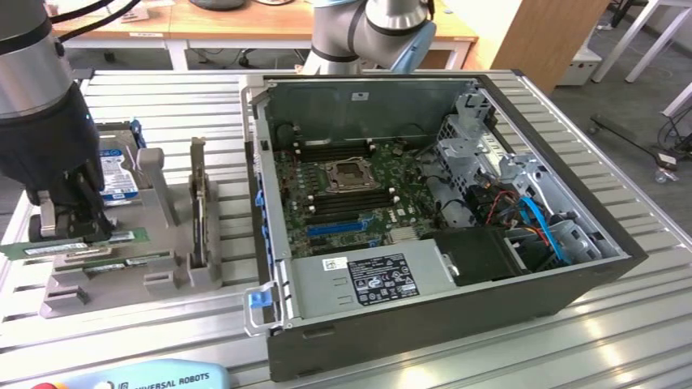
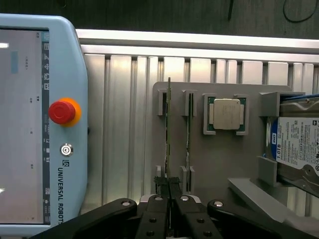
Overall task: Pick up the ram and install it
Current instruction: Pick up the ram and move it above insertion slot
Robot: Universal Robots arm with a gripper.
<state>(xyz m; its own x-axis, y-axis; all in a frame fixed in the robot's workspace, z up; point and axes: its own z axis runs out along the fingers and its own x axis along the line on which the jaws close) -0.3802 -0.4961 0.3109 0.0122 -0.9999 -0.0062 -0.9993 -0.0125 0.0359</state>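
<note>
**Exterior view.** The gripper (image 1: 71, 231) stood at the exterior view's left, low in the frame, over the grey holder (image 1: 162, 279). Its fingers were clamped together on the ram (image 1: 126, 238), near the middle of the stick. The green stick stood on edge, its long axis running across the frame. I could not tell whether it had fully cleared its cradle. The open computer case (image 1: 259, 146) lay well apart, toward the exterior view's right, with the motherboard (image 1: 324, 182) facing up. Its long dark memory slots (image 1: 324, 148) seemed to run roughly the same way as the stick.

**Wrist view.** The gripper (image 2: 169, 199) was pinched shut on the thin edge of the ram (image 2: 168, 124), which ran straight away from the fingers along the holder (image 2: 219, 164). A second stick (image 2: 188, 134) stood just beside it, parallel. Past that sat the processor chip (image 2: 227, 113) and the hard drive (image 2: 299, 144). The teach pendant (image 2: 30, 124) lay on the ram's other side.
</note>
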